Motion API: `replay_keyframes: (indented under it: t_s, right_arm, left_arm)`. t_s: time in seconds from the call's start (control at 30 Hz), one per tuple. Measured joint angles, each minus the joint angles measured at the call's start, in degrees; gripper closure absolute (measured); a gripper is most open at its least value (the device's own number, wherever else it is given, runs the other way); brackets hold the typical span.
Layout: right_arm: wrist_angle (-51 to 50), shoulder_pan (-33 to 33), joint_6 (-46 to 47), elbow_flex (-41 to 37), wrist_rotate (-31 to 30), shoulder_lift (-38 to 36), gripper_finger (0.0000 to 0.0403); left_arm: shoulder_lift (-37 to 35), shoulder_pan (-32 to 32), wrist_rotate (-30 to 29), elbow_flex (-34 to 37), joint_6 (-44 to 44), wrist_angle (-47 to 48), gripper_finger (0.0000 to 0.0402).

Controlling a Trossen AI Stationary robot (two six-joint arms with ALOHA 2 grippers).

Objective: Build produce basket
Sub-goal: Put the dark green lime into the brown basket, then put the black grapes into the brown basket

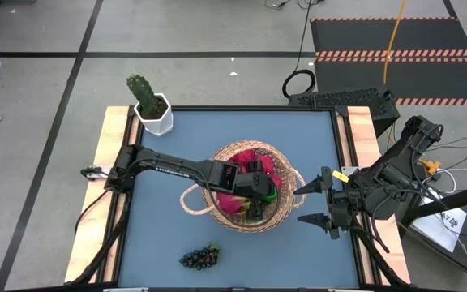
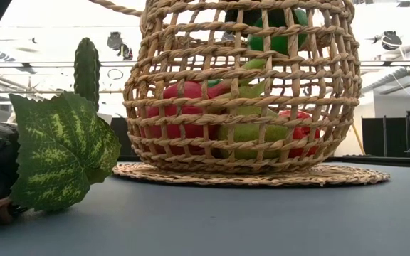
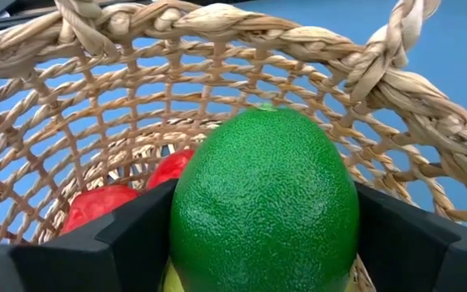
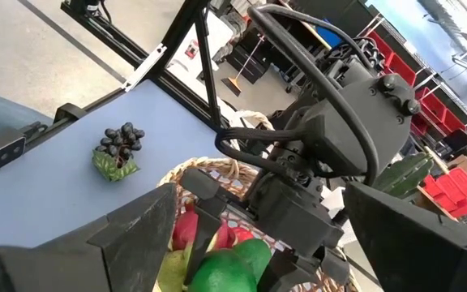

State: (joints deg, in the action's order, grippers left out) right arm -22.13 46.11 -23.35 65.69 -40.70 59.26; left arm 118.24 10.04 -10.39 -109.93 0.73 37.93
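The tan woven basket (image 1: 276,217) stands mid-table on its flat base and holds red apples (image 3: 104,207) and green-yellow pears (image 2: 248,131). My left gripper (image 1: 264,195) reaches in over its rim from the table's left, shut on a green lime (image 3: 266,203). The same lime (image 2: 276,21) shows high up through the weave in the low view. A dark grape bunch (image 1: 201,257) with a green leaf (image 2: 55,149) lies on the table near the front edge. My right gripper (image 1: 302,203) hovers open just right of the basket, nothing between its fingers. My left gripper pinches the lime between its two fingers (image 3: 136,235), one on each of its opposite sides (image 3: 186,219). The fingers slant down from the table's left into the basket's mouth. The lime hangs clear above the fruit in the basket.
A white pot with a green cactus (image 1: 151,105) stands at the table's far left corner. One looped handle (image 1: 191,199) sticks out of the basket's left side under my left arm. Bare blue table lies left of the basket and around the grapes.
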Motion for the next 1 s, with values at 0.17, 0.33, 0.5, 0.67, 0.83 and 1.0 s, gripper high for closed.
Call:
replay_keyframes:
  t_s: [0.17, 0.33, 0.5, 0.67, 0.83, 1.0]
  right_arm:
    - [0.00, 0.00, -0.02, 0.00, 0.01, 0.01, 0.0055]
    - [0.00, 0.00, -0.04, 0.00, 0.01, 0.01, 0.0055]
    - [0.00, 0.00, -0.07, 0.00, -0.01, -0.01, 0.0055]
    - [0.00, 0.00, -0.09, 0.00, 0.01, 0.01, 0.0055]
    - [-0.02, 0.00, -0.31, -0.01, 0.01, 0.01, 0.0055]
    - [-0.34, 0.00, -0.16, 0.00, 0.01, -0.02, 0.0055]
  left_arm:
    - [0.00, 0.10, 0.01, 0.00, 0.06, -0.01, 0.0054]
    - [0.00, 0.15, 0.00, 0.00, 0.55, -0.02, 0.0029]
    - [0.00, 0.15, 0.02, 0.00, 2.29, -0.01, 0.0017]
    - [-0.36, 0.20, 0.04, 0.02, 2.50, 0.10, 0.0016]
    - [-2.31, 0.52, 0.03, 0.02, 4.09, 1.02, 0.0016]
    - [-7.30, 2.60, -0.91, 0.04, 5.86, 5.24, 0.0016]
